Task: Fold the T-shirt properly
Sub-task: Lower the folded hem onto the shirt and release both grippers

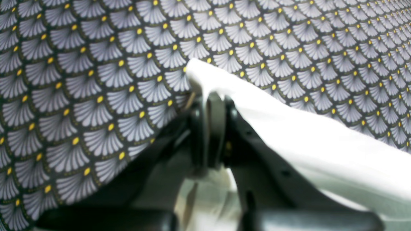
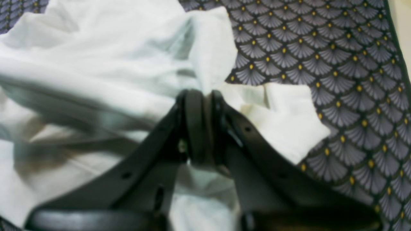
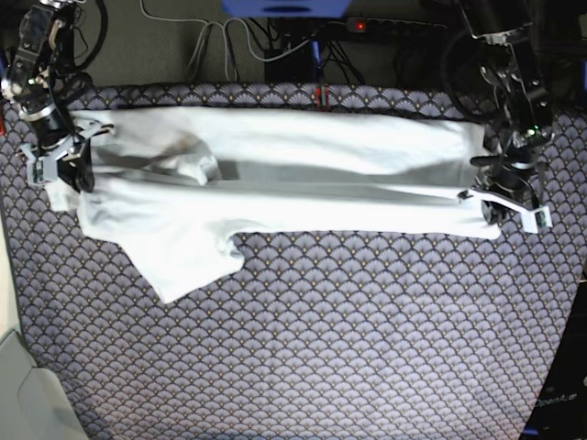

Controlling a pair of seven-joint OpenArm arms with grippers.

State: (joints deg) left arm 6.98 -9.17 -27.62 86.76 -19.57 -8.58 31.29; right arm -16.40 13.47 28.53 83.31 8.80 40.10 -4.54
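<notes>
The T-shirt (image 3: 275, 174) lies stretched sideways across the far part of the tabletop (image 3: 321, 348), on its fan-patterned cloth. The left claw (image 1: 208, 106) is clamped on one end of the white fabric. The right claw (image 2: 205, 96) is clamped on the opposite end, where a sleeve (image 3: 188, 261) hangs toward the near edge.

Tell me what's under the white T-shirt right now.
The T-shirt lies stretched across the patterned tablecloth, with each end pinched by the left gripper and right gripper. Whatever else might lie beneath the fabric is covered.
</notes>
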